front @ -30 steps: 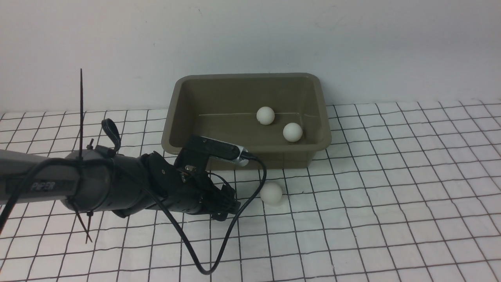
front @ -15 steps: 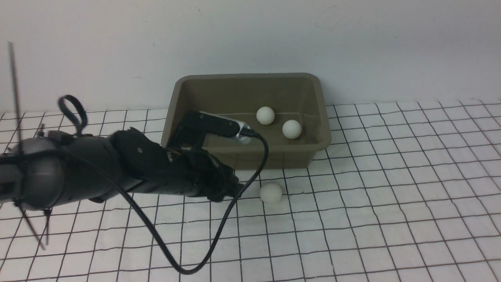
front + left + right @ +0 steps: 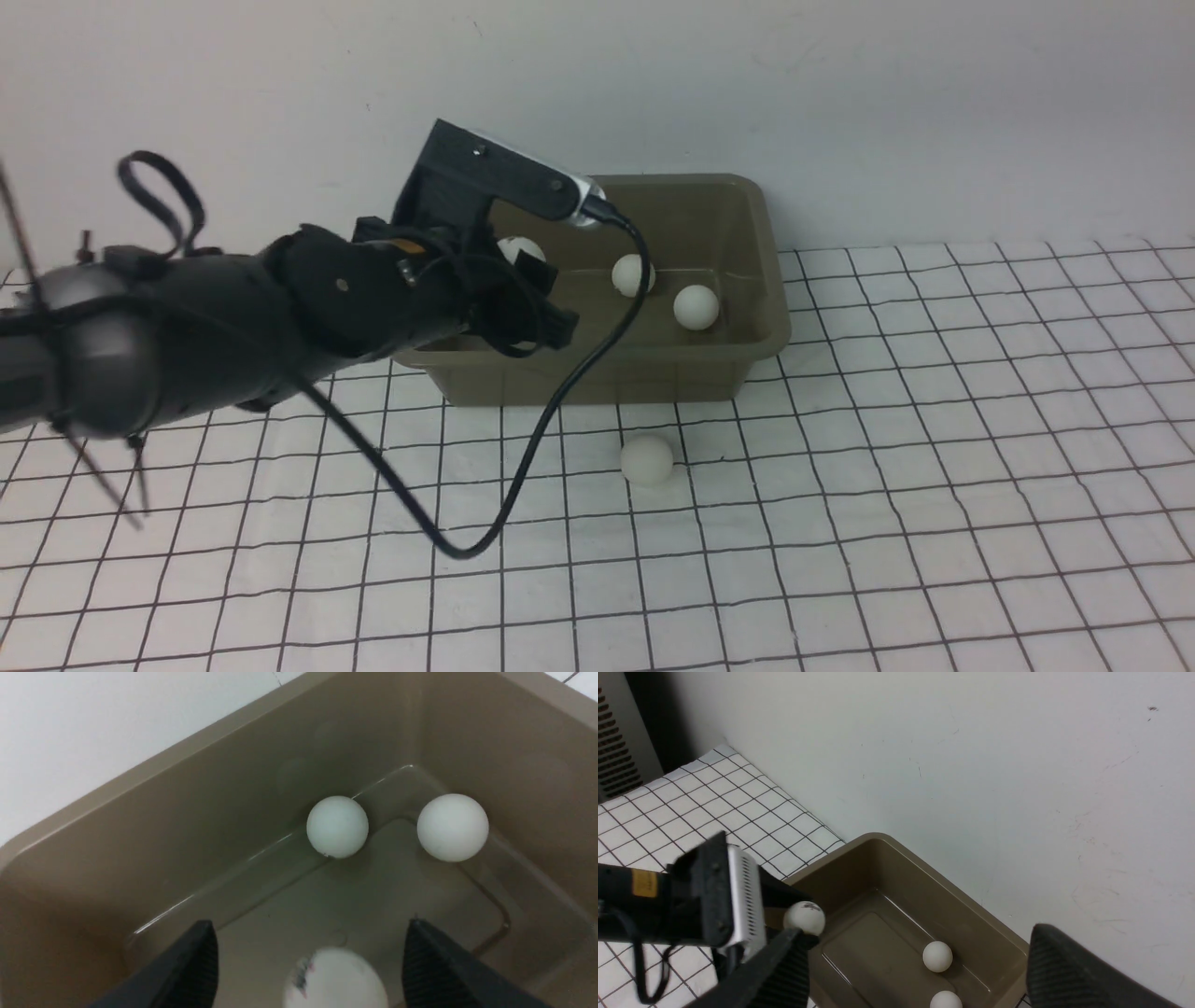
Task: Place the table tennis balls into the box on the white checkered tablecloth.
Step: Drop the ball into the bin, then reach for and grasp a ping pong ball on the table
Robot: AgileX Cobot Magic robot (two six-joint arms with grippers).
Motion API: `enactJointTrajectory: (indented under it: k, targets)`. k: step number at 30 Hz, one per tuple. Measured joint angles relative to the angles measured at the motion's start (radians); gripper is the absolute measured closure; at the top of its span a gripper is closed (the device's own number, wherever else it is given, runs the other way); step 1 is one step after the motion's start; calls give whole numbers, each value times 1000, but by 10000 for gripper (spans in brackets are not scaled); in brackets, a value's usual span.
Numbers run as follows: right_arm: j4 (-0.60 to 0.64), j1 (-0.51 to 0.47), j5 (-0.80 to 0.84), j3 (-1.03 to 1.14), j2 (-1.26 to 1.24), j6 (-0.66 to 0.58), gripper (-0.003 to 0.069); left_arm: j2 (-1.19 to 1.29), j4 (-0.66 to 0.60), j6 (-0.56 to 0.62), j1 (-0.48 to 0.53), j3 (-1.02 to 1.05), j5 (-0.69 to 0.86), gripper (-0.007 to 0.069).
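Table tennis balls [image 3: 696,307] number four across these views. One of them, the printed ball [image 3: 334,977], is falling from between the fingers [image 3: 187,970] of the left gripper [image 3: 309,924]. The jaws stand apart. The left wrist view shows a gap on either side of the ball, wider on one side than the other, and it is no longer held in the jaws. This ball looks blurred and carries a dark mark on one side.

The box [image 3: 653,373] lies directly under the left gripper. Two more balls rest on the box floor ahead of the gripper, beyond its fingertips. They are near each other but apart. The back ball [image 3: 633,274] lies at the foot of the far wall, and the corner ball [image 3: 452,827] lies further to the gripper's right.

The loose ball [image 3: 647,458] lies on the white checkered tablecloth [image 3: 934,467], outside the box. It is below the left gripper and to its right, near the box's front wall but not touching it. A black cable [image 3: 560,401] hangs from the left wrist and loops down in front of the box.

The right gripper [image 3: 917,931] is spread wide with nothing between its fingers. The box and the left gripper lie below and ahead of it.
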Motion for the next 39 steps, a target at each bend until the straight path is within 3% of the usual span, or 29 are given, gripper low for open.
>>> enactJointTrajectory:
  k: [3,8,13,22,28,34,39]
  targets:
    - [0,0,8,0,0,0,89,38,-36,-2,0,-52,4,108]
    - [0,0,21,0,0,1,89,13,-104,-1,0,-75,77,108]
    - [0,0,22,0,0,1,89,-121,-104,-1,19,-74,272,173]
    - [0,0,25,0,0,1,89,-341,-36,-5,179,-74,666,311]
    - [6,0,30,0,0,4,89,-428,134,-69,257,-74,879,394]
    - [8,3,137,0,0,40,89,-524,474,-340,274,-74,979,448]
    - [0,53,161,34,-2,87,89,-589,606,-445,277,-74,989,450]
